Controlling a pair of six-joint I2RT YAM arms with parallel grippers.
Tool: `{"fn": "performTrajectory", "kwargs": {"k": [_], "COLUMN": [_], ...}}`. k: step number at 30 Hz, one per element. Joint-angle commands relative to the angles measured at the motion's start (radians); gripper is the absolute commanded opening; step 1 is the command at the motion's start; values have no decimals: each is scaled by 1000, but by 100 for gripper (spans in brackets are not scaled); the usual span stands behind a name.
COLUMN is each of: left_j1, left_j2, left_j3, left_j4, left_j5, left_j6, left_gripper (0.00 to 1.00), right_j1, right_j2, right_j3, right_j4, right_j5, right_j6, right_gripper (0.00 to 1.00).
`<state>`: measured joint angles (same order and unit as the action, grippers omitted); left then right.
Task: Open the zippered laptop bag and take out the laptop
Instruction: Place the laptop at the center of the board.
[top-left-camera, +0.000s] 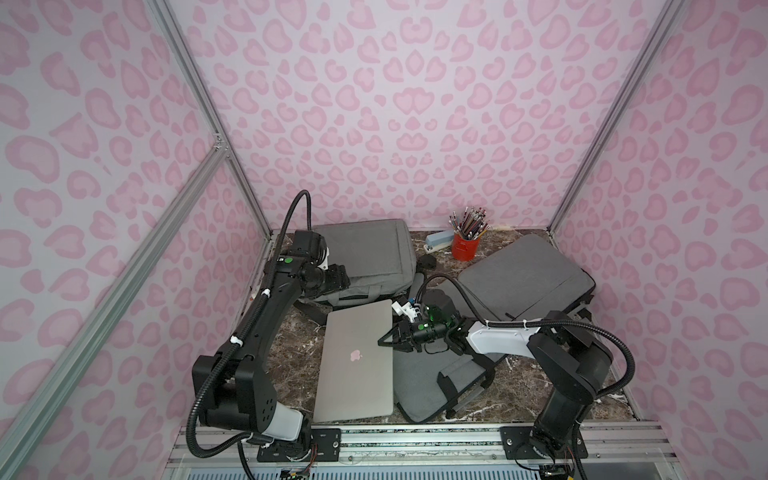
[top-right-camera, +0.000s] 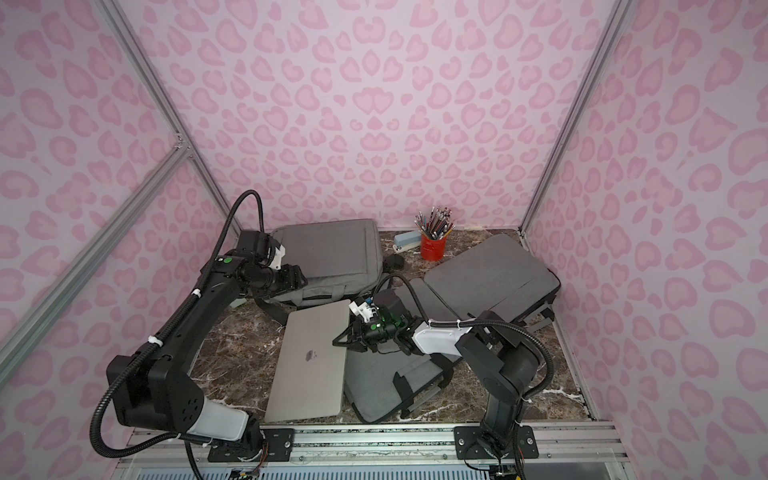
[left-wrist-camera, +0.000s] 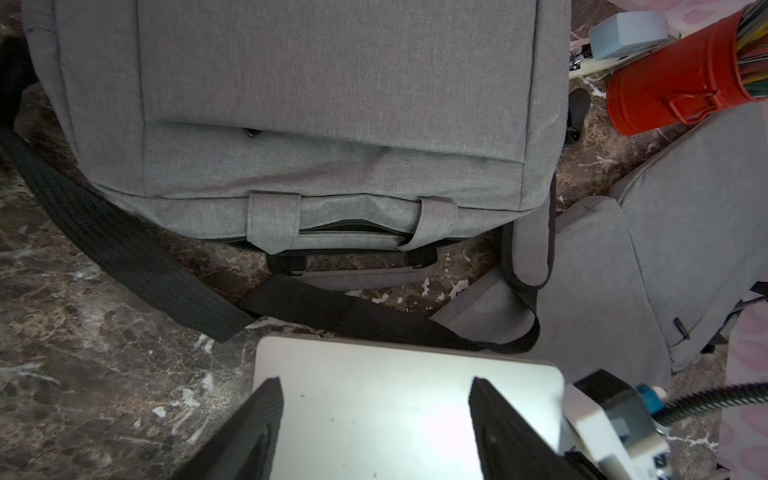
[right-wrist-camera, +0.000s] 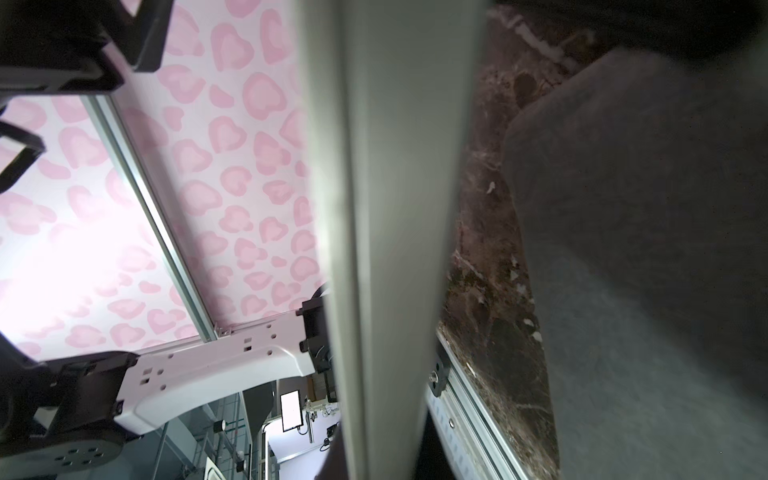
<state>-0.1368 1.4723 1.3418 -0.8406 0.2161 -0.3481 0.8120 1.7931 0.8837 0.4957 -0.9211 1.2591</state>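
Closed with its lid up, the silver laptop (top-left-camera: 355, 361) is held off the surface (top-left-camera: 297, 374) by the right tool. Its long axis runs from the near rail (top-left-camera: 415, 434) toward the back wall, and its far end leans slightly to the right. The flat grey laptop bag (top-left-camera: 419, 395) lies just beside its right long edge.

The right tool (top-left-camera: 384, 340) is closed narrow on that right edge, about midway along. The right wrist view shows the laptop edge-on, filling the middle of the frame.

The left tool (left-wrist-camera: 375, 385) hangs above the laptop's far short end with its fingers spread wide and nothing between them.

Brown marble with white veins covers the surface. At the back, a grey bag (top-left-camera: 365, 249) sits on the left and a second grey bag (top-left-camera: 528, 274) on the right. Between them stand a red tin (top-left-camera: 464, 247) full of pencils (top-left-camera: 469, 220) and a pale blue stapler (top-left-camera: 440, 241).

Pink-blotched walls (top-left-camera: 374, 104) held by aluminium posts (top-left-camera: 615, 116) close in three sides.
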Motion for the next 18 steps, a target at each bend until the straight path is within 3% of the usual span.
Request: {"fn": "performTrajectory", "kwargs": {"k": [1,11,18], "left_j1": [0,2,1], "left_j2": [-33,-102,-110], "left_j3": [-27,-85,-99], "left_j4": [6,2,3], "left_j5": [23,43,52], "left_j6": [-4,3,14], "left_gripper": [75,75,76], "right_j1": [18,71,62], "right_j2": [43,206,150], "right_j3": [40,163,149], "right_j4": [133,147,80], "right_j5": [14,35,51], "right_j6": [36,71,17], "right_gripper": [0,0,0]}}
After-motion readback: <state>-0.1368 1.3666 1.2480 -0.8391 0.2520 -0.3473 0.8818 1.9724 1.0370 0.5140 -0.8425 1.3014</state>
